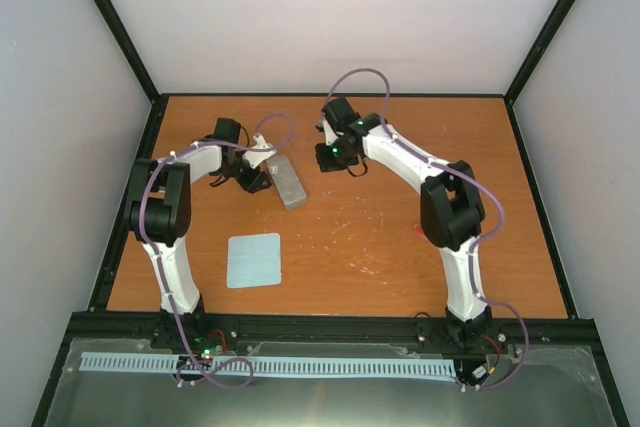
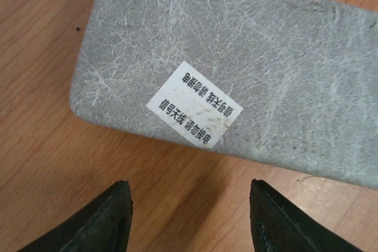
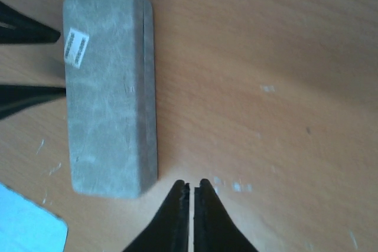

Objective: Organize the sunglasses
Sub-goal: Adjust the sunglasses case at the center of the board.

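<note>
The left gripper [image 1: 258, 180], grey case [image 1: 289, 181] and, nearer, blue cloth [image 1: 253, 260] crowd the left; table [image 1: 385, 247] rightward seems open.

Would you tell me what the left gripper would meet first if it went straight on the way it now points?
Most likely the grey case, by its white sticker: the left gripper points at it with bare wood between, though height is unclear.
</note>
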Available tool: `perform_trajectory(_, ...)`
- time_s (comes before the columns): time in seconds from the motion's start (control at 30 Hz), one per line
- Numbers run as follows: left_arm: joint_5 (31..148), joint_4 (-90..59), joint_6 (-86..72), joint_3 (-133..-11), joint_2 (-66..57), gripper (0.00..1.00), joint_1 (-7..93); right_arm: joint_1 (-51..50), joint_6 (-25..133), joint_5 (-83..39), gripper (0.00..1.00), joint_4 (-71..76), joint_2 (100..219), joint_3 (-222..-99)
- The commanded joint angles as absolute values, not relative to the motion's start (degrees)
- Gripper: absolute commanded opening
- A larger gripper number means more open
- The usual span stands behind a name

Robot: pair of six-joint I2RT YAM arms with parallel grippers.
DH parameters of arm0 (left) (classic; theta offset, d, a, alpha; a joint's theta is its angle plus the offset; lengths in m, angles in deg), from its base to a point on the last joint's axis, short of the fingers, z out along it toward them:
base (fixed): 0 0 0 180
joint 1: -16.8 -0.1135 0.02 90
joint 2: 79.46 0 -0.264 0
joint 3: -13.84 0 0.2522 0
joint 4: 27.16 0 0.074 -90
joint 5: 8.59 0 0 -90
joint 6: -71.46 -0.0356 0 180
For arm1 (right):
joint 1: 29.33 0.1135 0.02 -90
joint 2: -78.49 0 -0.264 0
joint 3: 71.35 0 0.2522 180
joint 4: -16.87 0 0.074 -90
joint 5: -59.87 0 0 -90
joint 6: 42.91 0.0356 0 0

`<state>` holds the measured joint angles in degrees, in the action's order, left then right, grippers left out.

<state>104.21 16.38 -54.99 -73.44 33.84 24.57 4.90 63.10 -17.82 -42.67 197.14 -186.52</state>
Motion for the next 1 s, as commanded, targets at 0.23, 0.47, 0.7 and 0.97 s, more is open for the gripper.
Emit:
perform_trajectory(0.23,107.9,14.4,-48.6,-77.5,36.0,0.56,24.9,6.8,61.1,-14.2,0.03,-51.1,212.9,-202.9)
perform_trajectory(0.47,107.5,14.0,-48.2,-80.1,39.2,0.56,25.5,8.7,58.9,-12.6,0.03,-52.4,214.2,-203.3)
perform_trajectory(0.7,107.1,13.9,-48.0,-83.5,42.7,0.58,29.4,11.1,57.8,-10.9,0.03,-52.3,212.8,-199.9)
perform_trajectory(0.97,104.1,14.1,-47.9,-87.6,44.1,0.72,33.2,12.4,57.7,-9.3,0.03,-53.4,211.0,-198.5)
